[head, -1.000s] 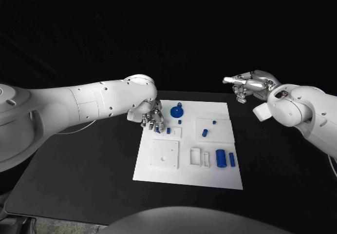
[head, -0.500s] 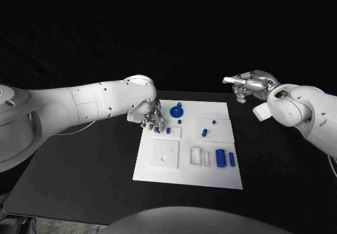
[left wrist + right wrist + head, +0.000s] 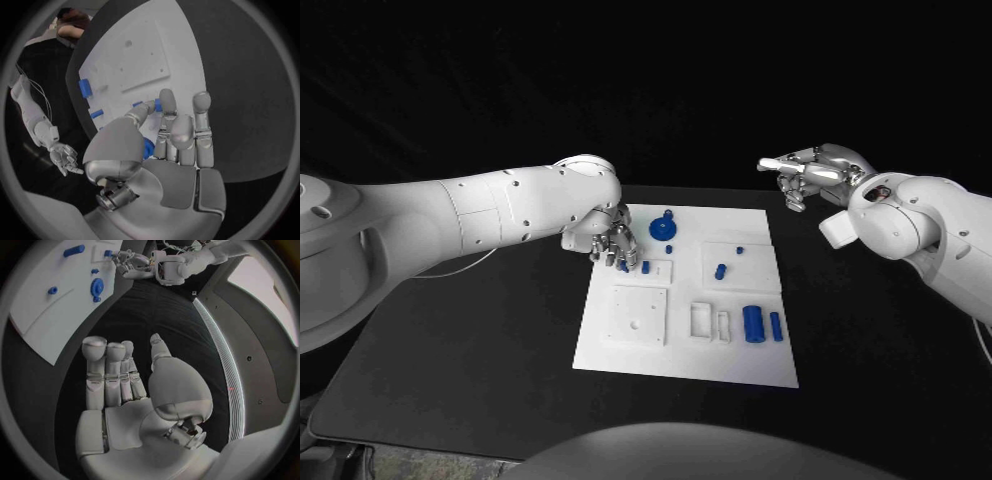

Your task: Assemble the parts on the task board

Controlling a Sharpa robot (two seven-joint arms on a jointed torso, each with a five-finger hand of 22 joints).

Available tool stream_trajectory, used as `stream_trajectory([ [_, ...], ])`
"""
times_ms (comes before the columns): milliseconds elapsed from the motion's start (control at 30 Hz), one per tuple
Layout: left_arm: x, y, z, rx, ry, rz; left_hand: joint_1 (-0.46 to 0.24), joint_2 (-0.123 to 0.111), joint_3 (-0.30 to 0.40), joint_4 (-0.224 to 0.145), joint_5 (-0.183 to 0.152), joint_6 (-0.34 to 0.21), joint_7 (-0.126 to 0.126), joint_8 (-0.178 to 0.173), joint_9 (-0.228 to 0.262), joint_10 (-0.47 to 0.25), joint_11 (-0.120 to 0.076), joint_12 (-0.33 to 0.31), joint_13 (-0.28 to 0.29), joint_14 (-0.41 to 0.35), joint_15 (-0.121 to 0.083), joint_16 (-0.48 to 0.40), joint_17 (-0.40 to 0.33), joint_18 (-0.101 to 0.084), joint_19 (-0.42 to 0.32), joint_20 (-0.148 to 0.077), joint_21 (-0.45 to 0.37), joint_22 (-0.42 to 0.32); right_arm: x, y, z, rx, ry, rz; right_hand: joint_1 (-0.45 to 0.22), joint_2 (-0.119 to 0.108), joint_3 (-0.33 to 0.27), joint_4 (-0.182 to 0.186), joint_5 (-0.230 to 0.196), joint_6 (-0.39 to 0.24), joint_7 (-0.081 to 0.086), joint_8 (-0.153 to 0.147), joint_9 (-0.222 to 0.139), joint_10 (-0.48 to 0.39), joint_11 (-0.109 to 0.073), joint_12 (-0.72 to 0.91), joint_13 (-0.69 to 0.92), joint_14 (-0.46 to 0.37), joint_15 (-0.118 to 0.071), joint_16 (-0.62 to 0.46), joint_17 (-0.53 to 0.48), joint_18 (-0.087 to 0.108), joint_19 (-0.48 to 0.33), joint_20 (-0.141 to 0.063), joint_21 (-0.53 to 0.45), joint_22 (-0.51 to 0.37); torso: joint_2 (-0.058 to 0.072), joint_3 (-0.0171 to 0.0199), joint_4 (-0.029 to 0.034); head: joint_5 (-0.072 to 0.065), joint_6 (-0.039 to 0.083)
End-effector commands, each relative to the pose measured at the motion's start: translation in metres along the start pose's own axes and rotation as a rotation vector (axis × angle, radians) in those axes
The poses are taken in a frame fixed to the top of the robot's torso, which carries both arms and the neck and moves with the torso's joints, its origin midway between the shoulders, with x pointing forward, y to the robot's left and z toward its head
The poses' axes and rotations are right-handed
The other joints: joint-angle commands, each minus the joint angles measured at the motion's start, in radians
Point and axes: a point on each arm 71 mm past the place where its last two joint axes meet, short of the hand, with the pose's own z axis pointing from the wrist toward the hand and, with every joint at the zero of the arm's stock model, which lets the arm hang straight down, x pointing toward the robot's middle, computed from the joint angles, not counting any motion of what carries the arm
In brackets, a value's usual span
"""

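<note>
The white task board (image 3: 687, 345) lies mid-table. My left hand (image 3: 606, 243) hovers over its far-left part, and thumb and a finger pinch a small blue part (image 3: 157, 105) just above the board. A second small blue part (image 3: 643, 266) stands beside the fingertips. The blue gear (image 3: 661, 228) sits at the board's far end, partly under the left hand (image 3: 169, 150) in the left wrist view. A small peg (image 3: 669, 249), a short blue piece (image 3: 721, 270) and two blue cylinders (image 3: 753, 322) rest further right. My right hand (image 3: 808, 175) is raised beyond the board's far right corner, holding nothing, fingers apart.
A raised square plate (image 3: 639, 315) and two narrow slots (image 3: 701, 320) occupy the board's near half. Black table (image 3: 473, 340) surrounds the board on all sides. The right wrist view shows the gear (image 3: 97, 287) and my left hand (image 3: 131, 262) across the board.
My left hand's fingers have stayed around the small blue part at the board's left edge. The right arm has not moved.
</note>
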Motion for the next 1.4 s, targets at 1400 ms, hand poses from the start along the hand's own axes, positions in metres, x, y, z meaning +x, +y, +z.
stream_trajectory([
  [1400, 0.0052, 0.0046, 0.0049, -0.026, -0.028, 0.008, 0.017, -0.084, -0.044, 0.061, -0.196, 0.041, -0.040, -0.009, -0.053, -0.006, -0.011, -0.001, 0.006, -0.004, -0.011, -0.013, -0.015, -0.016, 0.014, -0.007, -0.029, 0.016, 0.0034, -0.0014, 0.0002, -0.005, 0.022, -0.003, 0.006, 0.008, 0.001, -0.008, 0.002, 0.003, 0.000, -0.003, -0.001, 0.007, -0.001, -0.007, -0.001, -0.001, -0.005, -0.007, -0.002, 0.010, 0.046, -0.003, -0.008, 0.074, 0.000, -0.0006, 0.0000, -0.005, -0.001],
])
